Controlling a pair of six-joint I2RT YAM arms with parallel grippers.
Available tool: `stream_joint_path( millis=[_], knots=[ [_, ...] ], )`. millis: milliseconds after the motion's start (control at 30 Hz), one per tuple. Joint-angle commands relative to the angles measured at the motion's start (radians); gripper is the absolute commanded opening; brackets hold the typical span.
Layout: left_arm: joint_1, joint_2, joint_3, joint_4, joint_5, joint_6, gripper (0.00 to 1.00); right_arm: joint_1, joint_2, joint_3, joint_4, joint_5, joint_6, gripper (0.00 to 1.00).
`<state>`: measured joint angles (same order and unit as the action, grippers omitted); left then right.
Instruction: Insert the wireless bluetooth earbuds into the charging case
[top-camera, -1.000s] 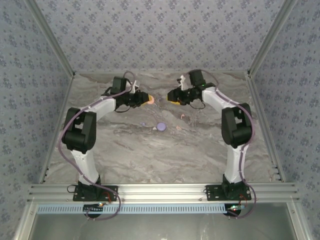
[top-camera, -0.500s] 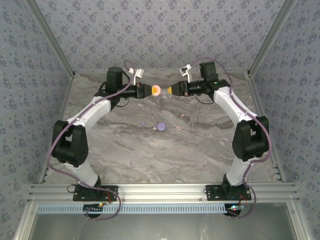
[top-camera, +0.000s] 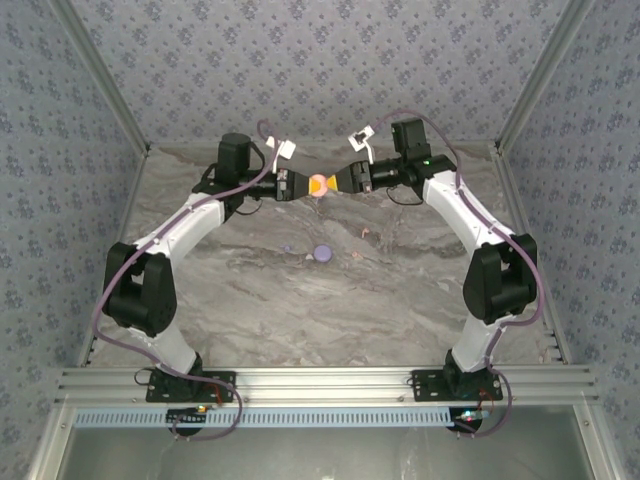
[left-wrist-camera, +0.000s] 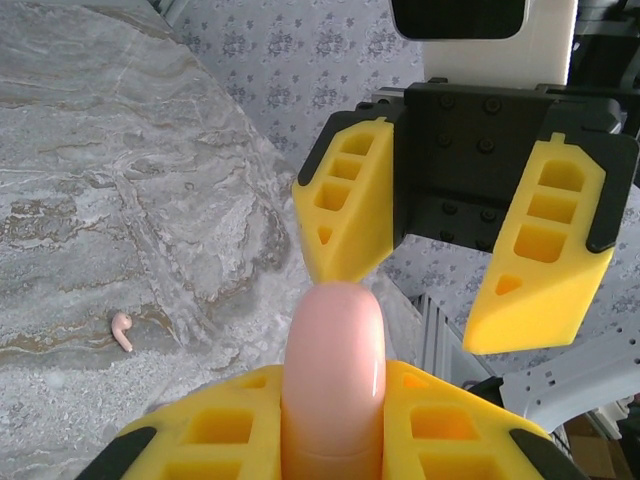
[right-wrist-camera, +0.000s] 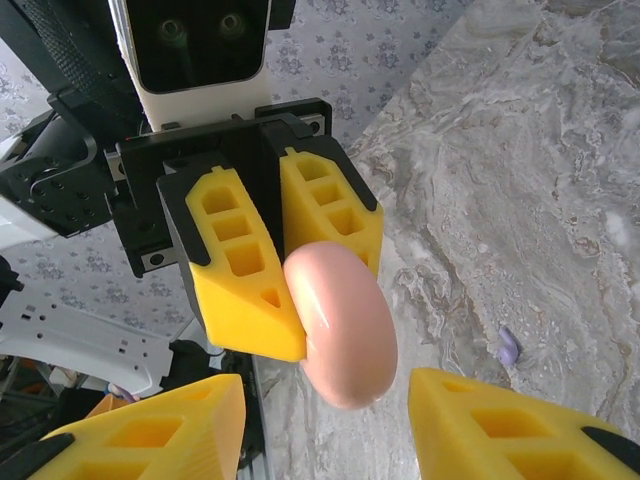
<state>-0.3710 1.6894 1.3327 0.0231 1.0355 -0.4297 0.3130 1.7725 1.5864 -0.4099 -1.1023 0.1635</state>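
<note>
Two grippers face off above a grey marbled table (top-camera: 400, 300), floral wallpaper (top-camera: 320, 70) around. The left gripper (left-wrist-camera: 335, 380) pinches a pink disc (left-wrist-camera: 335, 330) edge-on; the right gripper (right-wrist-camera: 315, 430) hangs half open, empty. One pink earbud (left-wrist-camera: 121, 331) lies on the table lower left, stem pointing down-frame.

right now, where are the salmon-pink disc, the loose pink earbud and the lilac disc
salmon-pink disc (left-wrist-camera: 335, 360): left wrist view, rounded edge
pink earbud (left-wrist-camera: 122, 331): left wrist view, its middle
lilac disc (top-camera: 322, 253): top external view, top face
</note>
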Motion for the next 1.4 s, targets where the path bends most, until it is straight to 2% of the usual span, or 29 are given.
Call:
stream_joint_path(
  millis=[0, 700, 1067, 1233, 1367],
  knots=[
    [-0.012, -0.045, 0.034, 0.000, 0.039, 0.029, 0.08, 0.006, -0.008, 0.039, -0.021, -0.045, -0.022, 0.48],
    [-0.031, -0.067, 0.042, -0.014, 0.042, 0.039, 0.08, 0.025, 0.021, 0.071, -0.089, -0.094, -0.077, 0.39],
    [-0.034, -0.073, 0.042, -0.034, 0.020, 0.049, 0.09, 0.025, 0.009, 0.073, -0.096, -0.093, -0.079, 0.20],
    [-0.034, -0.084, 0.038, -0.038, -0.012, 0.045, 0.24, 0.015, -0.011, 0.050, -0.034, -0.068, -0.028, 0.16],
    [-0.033, -0.097, 0.024, -0.023, -0.056, 0.025, 0.31, 0.000, -0.028, 0.017, 0.050, -0.055, 0.042, 0.15]
  ],
)
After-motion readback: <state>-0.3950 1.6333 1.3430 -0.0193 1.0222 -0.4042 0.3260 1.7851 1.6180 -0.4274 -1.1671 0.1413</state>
